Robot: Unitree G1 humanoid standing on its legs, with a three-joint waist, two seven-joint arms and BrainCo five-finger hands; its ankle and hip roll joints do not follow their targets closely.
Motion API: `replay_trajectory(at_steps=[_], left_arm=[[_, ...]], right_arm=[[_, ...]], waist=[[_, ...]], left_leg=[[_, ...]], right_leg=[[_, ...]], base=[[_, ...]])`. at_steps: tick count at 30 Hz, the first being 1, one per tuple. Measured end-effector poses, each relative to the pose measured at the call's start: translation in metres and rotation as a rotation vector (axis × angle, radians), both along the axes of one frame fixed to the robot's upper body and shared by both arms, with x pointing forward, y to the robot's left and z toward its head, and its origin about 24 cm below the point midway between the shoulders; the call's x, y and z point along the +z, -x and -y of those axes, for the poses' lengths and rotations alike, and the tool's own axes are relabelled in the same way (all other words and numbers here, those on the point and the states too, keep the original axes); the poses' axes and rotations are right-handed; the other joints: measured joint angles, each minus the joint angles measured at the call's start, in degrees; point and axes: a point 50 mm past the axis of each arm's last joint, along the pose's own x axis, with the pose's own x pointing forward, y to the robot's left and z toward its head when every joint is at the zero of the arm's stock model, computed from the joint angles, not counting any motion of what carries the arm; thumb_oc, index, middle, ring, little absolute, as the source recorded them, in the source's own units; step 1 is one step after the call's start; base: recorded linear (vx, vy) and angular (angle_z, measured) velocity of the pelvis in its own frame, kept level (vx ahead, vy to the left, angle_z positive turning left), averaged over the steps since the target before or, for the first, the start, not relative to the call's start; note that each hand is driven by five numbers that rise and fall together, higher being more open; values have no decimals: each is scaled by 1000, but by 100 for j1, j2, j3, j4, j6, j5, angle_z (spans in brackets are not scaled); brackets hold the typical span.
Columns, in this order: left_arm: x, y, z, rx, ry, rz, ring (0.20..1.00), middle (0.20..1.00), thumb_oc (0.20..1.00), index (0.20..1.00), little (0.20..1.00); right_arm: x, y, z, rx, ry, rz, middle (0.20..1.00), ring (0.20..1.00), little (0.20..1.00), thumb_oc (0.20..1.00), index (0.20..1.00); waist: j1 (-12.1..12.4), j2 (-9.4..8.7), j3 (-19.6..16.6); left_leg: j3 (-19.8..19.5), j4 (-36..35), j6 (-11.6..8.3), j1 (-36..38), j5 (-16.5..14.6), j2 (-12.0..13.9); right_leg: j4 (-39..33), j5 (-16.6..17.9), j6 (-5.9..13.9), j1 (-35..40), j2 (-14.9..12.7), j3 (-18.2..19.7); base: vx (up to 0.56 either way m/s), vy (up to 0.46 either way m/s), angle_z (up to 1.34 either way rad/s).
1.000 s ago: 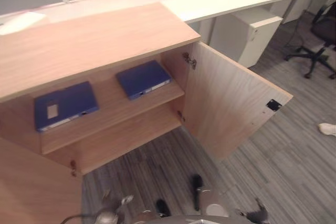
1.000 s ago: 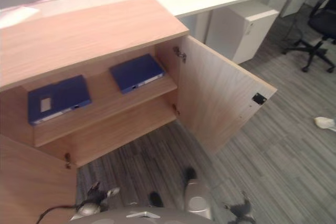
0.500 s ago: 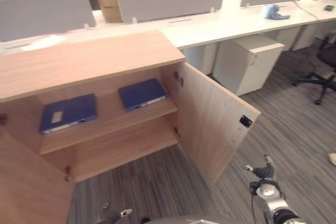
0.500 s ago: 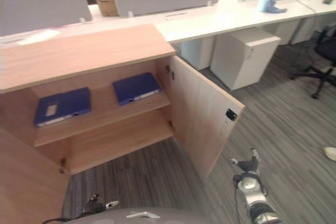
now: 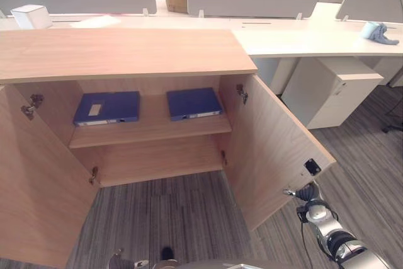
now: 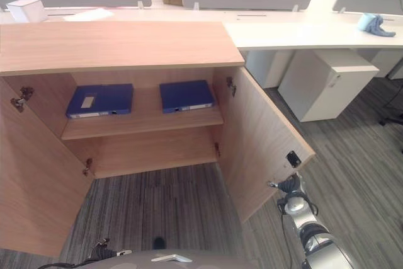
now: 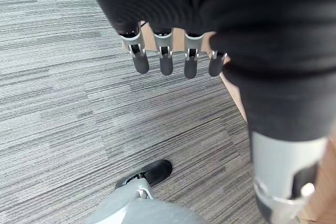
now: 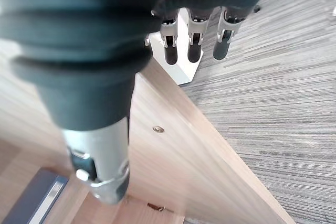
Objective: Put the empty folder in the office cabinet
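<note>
The camera has swung since half a second ago, so the cabinet (image 5: pixel 126 55) now sits square in the upper middle with both doors open. Two blue folders (image 5: pixel 107 107) (image 5: pixel 194 103) lie flat on its upper shelf, side by side, apart. The right hand (image 5: pixel 306 192) hangs at lower right beside the right door (image 5: pixel 277 149), fingers (image 8: pixel 191 43) straight and empty. The left hand (image 7: pixel 173 56) hangs over carpet (image 7: pixel 63 98), fingers relaxed, holding nothing.

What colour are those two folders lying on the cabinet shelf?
Both folders are dark blue, the left one with a pale label; clearest in the left eye view.
</note>
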Motion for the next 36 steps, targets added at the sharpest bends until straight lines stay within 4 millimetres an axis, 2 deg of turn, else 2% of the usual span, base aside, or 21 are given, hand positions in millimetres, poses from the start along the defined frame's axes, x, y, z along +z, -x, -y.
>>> replay_trajectory(at_steps=[1,4,5,7,10,13,15,16,18,20,21,25,27,29,31,33,36], left_arm=[[0,-2,0,-2,2,4,1000,1000,1000,1000,1000],[1,-5,1,-5,5,14,1000,1000,1000,1000,1000],[0,-3,1,-1,6,8,1000,1000,1000,1000,1000],[0,-4,1,0,7,9,1000,1000,1000,1000,1000],[1,-2,-3,16,-1,9,1000,1000,1000,1000,1000],[1,3,-4,26,1,5,1000,1000,1000,1000,1000],[1,3,-3,15,1,9,1000,1000,1000,1000,1000],[1,3,-3,15,1,9,1000,1000,1000,1000,1000],[1,4,-3,16,1,9,1000,1000,1000,1000,1000],[1,1,-3,14,1,15,1000,1000,1000,1000,1000],[1,5,-4,17,0,8,1000,1000,1000,1000,1000],[1,2,-4,15,0,14,1000,1000,1000,1000,1000],[2,3,-5,15,-3,13,1000,1000,1000,1000,1000],[2,4,-5,16,-5,11,1000,1000,1000,1000,1000],[2,1,-5,16,-7,18,1000,1000,1000,1000,1000],[3,-1,-8,16,-18,23,1000,1000,1000,1000,1000],[4,-7,-10,26,-25,37,1000,1000,1000,1000,1000]], right_arm=[[3,-6,-4,23,3,9,1000,1000,1000,1000,1000],[5,-10,-11,57,-28,26,1000,1000,1000,1000,1000],[12,-16,-19,70,-76,56,1000,1000,1000,1000,1000],[16,-18,-23,100,-94,82,1000,1000,1000,1000,1000],[26,-11,-44,288,-141,99,1000,1000,1000,1000,1000],[37,-8,-77,512,-225,122,1000,1000,1000,1000,1000],[41,-6,-96,600,-282,127,1000,1000,1000,1000,1000],[41,-6,-96,600,-282,127,1000,1000,1000,1000,1000],[53,-11,-123,741,-316,155,1000,1000,1000,1000,1000],[57,-14,-129,784,-329,169,1000,1000,1000,1000,1000],[63,-18,-143,819,-361,196,1000,1000,1000,1000,1000],[94,-38,-189,940,-420,310,1000,1000,1000,1000,1000],[108,-42,-213,982,-464,357,1000,1000,1000,1000,1000],[114,-44,-228,1002,-489,378,1000,1000,1000,1000,1000],[106,-45,-237,966,-497,351,1000,1000,1000,1000,1000],[95,-44,-235,943,-476,313,1000,1000,1000,1000,1000],[57,-38,-208,769,-428,197,1000,1000,1000,1000,1000]], waist=[[-6,27,11],[-17,113,48],[-62,145,60],[-79,196,94],[-147,246,102],[-158,242,100],[-57,231,96],[-57,231,96],[111,167,109],[127,111,107],[268,66,121],[439,-57,144],[580,-113,121],[677,-157,112],[738,-178,123],[745,-187,136],[712,-156,151]], left_leg=[[1,0,1,2,-1,15],[5,0,2,-5,-3,33],[22,-1,1,-21,-2,39],[48,-1,1,-33,-2,48],[89,-1,-4,-18,2,55],[71,-1,-10,-4,7,56],[27,0,-10,6,26,46],[27,0,-10,6,26,46],[-23,-1,-9,-19,-9,27],[-55,0,-9,-18,-11,23],[-90,-1,-8,-57,-11,0],[-186,-1,-3,-116,-10,-37],[-217,0,-2,-115,-11,-64],[-297,0,1,-129,-10,-105],[-336,0,31,-133,-13,-146],[-345,0,34,-162,-11,-157],[-334,-1,34,-126,-12,-150]], right_leg=[[0,-7,-10,-4,8,4],[-1,-9,-10,-17,17,5],[-2,-30,7,-60,18,32],[-2,14,29,-99,21,82],[-2,40,3,-110,17,93],[0,43,-3,-86,18,81],[1,39,-7,-80,16,38],[1,39,-7,-80,16,38],[2,34,-14,-64,5,-55],[2,31,-17,-51,10,-60],[1,17,-22,-24,-3,-94],[1,1,-7,-11,-21,-226],[2,-5,-3,-8,-40,-247],[2,-11,-6,2,-67,-320],[3,-13,-6,24,-100,-360],[3,-16,-5,1,-111,-354],[51,-41,0,-3,-117,-334]], base=[[2,4,-6],[2,5,-3],[4,24,-21],[3,21,-16],[15,28,-6],[7,18,3],[13,44,10],[16,53,13],[15,37,16],[18,41,12],[2,27,11],[10,45,19],[10,30,10],[14,19,17],[7,3,16],[0,-4,4],[-8,-24,-3]])
